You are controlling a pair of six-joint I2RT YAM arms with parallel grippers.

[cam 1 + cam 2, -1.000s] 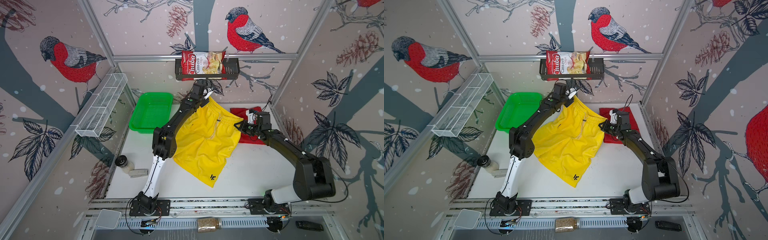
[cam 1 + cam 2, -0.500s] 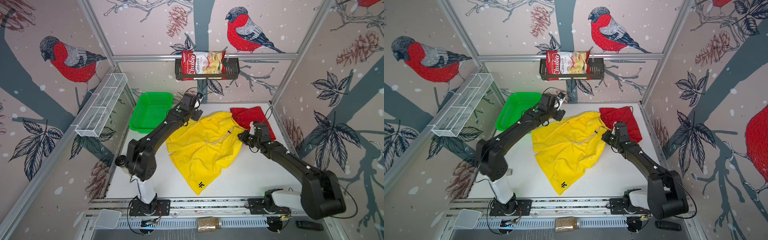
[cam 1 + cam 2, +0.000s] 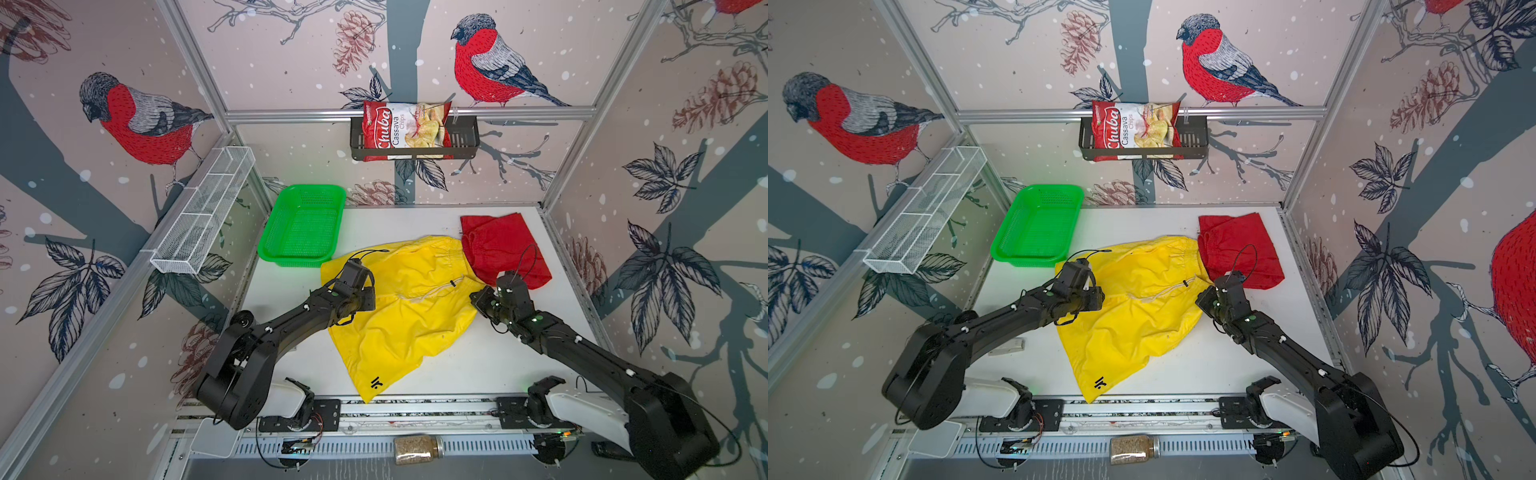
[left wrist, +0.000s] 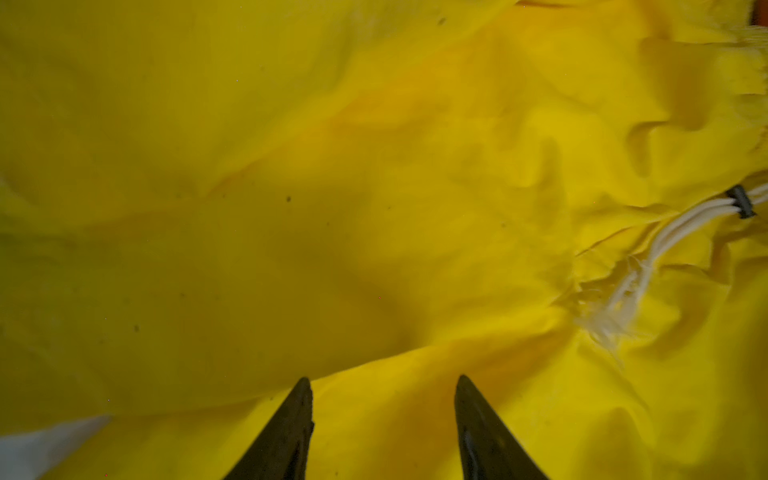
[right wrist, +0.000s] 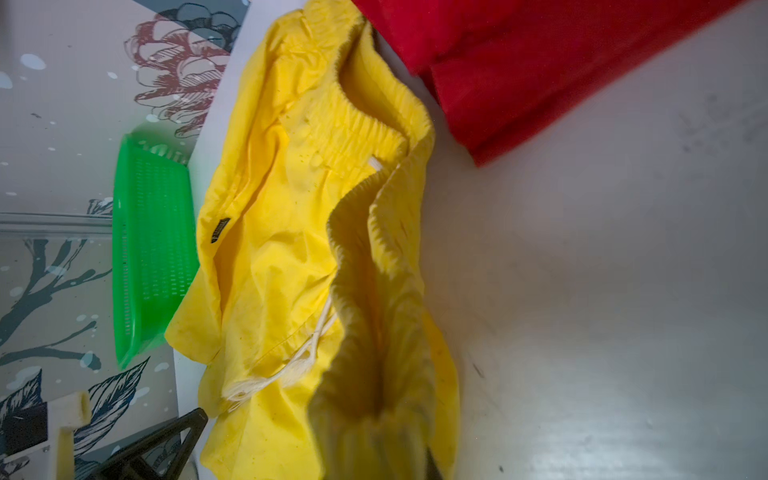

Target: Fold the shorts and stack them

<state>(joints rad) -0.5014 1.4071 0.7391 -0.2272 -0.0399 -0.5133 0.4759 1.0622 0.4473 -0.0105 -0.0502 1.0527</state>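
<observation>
The yellow shorts (image 3: 407, 320) (image 3: 1133, 320) lie rumpled across the middle of the white table, the leg with the black logo toward the front edge. My left gripper (image 3: 368, 297) (image 4: 382, 380) hovers low over their left side, open, with only yellow cloth and the pale drawstring (image 4: 665, 237) beyond its fingertips. My right gripper (image 3: 478, 297) (image 5: 386, 465) is shut on the elastic waistband (image 5: 374, 291) at the shorts' right edge; the cloth bunches into the jaws and hides them. The red shorts (image 3: 503, 249) (image 3: 1237, 249) lie at the back right, just behind that gripper, touching the yellow waist.
A green mesh basket (image 3: 303, 224) stands at the back left, next to the yellow shorts. A white wire rack (image 3: 203, 216) hangs on the left wall. A chips bag (image 3: 405, 131) sits in a black rack on the back wall. A jar (image 3: 417, 449) lies below the front rail.
Both grippers came down and toward the front. The yellow shorts, held up at the back a second ago, now lie on the table. More of the red shorts shows.
</observation>
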